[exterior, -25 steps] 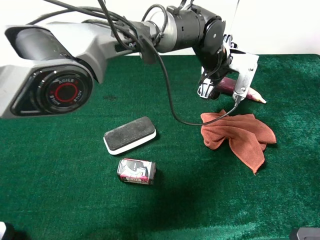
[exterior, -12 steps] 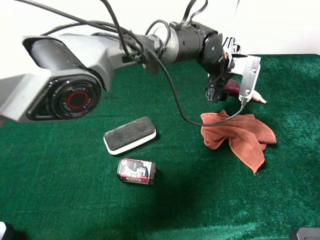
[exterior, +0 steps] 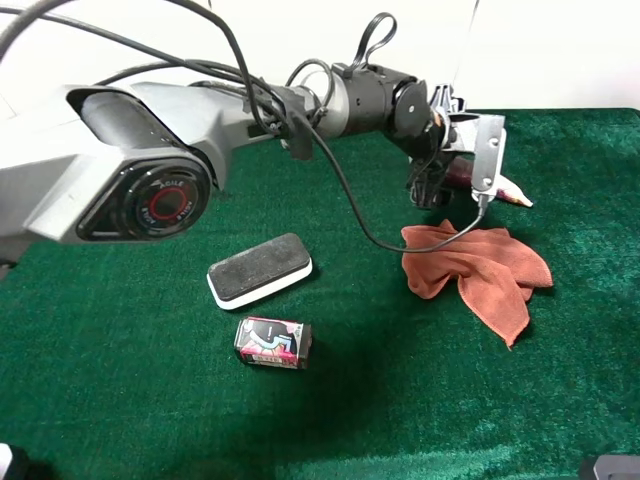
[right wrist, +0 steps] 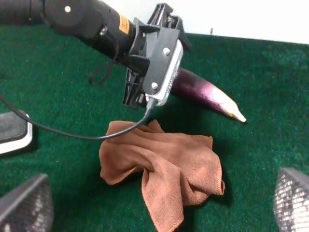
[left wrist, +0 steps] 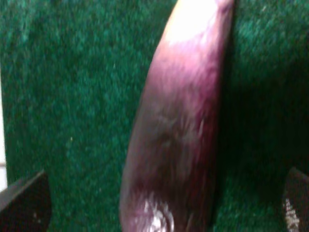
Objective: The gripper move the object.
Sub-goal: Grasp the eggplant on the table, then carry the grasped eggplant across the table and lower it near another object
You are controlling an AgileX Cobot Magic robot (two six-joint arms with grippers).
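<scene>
The purple eggplant point(exterior: 507, 192) lies on the green felt at the back right, its whitish tip pointing right. It fills the left wrist view point(left wrist: 178, 125) and shows in the right wrist view point(right wrist: 203, 89). My left gripper point(exterior: 441, 186) reaches across from the left and straddles the eggplant's thick end. It is open: the two fingertips point(left wrist: 24, 203) stand well apart on either side, with felt showing between them and the eggplant. My right gripper point(right wrist: 157, 203) is open and empty, looking down on the cloth from the near side.
A rust-orange cloth point(exterior: 480, 265) lies crumpled just in front of the eggplant. A black-topped white eraser block point(exterior: 260, 268) and a small can point(exterior: 272, 343) lie left of centre. A black cable point(exterior: 400, 240) hangs from the left arm down to the cloth.
My left gripper has turned and settled lower over the eggplant's thick end. The eggplant, cloth, eraser and can have not moved.
</scene>
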